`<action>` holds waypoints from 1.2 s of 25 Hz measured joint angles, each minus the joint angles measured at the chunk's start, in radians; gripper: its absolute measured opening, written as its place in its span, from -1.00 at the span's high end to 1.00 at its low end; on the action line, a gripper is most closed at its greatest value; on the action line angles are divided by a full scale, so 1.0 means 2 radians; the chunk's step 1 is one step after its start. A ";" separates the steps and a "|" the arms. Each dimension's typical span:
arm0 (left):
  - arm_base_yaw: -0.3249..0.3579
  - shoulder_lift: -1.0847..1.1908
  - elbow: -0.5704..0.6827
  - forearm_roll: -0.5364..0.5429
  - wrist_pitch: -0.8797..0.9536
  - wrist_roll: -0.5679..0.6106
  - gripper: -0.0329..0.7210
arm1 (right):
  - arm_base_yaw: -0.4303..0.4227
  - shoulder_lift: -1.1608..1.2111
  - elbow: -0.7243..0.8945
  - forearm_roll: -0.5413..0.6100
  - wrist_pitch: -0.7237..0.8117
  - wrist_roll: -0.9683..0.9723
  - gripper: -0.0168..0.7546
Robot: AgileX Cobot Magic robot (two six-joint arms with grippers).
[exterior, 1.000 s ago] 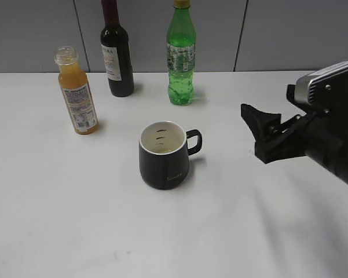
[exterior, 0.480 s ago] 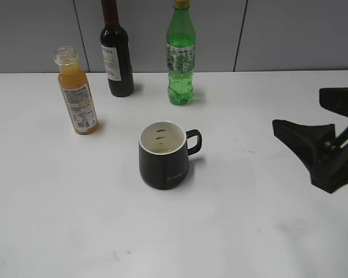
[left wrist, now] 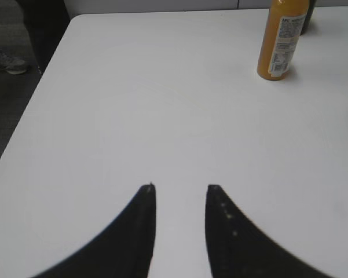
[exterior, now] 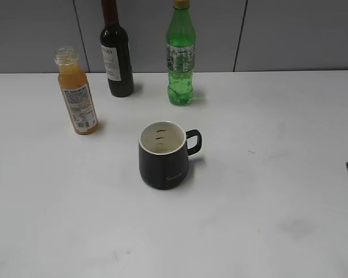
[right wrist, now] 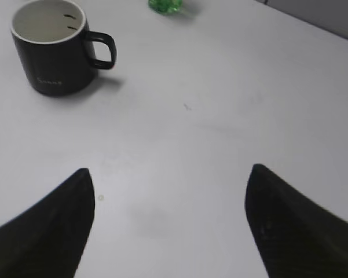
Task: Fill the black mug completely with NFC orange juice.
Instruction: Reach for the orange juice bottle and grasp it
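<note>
Nothing is poured yet: the black mug stands upright mid-table, its white inside showing only a pale trace at the bottom, and the NFC orange juice stands capless, well behind and to the left of the mug. The left gripper hovers with a narrow gap, empty; the right gripper is spread wide, empty, well to the right of the mug. Next, I judge, comes withdrawing the right arm. How full the mug is remains hard to read.
</note>
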 joint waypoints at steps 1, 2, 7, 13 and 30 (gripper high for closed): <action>0.000 0.000 0.000 0.000 0.000 0.000 0.29 | 0.000 -0.014 -0.004 -0.029 0.021 0.030 -0.64; 0.000 0.000 0.000 0.000 0.000 0.000 0.29 | 0.000 -0.026 -0.006 -0.054 0.045 0.071 -0.64; 0.000 0.000 0.000 0.000 0.000 0.000 0.29 | -0.035 -0.117 -0.007 -0.150 0.117 0.180 -0.61; 0.000 0.000 0.000 0.000 0.000 0.000 0.29 | -0.100 -0.231 0.017 -0.158 0.132 0.193 -0.58; 0.000 0.000 0.000 0.000 -0.001 0.000 0.29 | -0.138 -0.336 0.008 -0.110 0.169 0.193 -0.58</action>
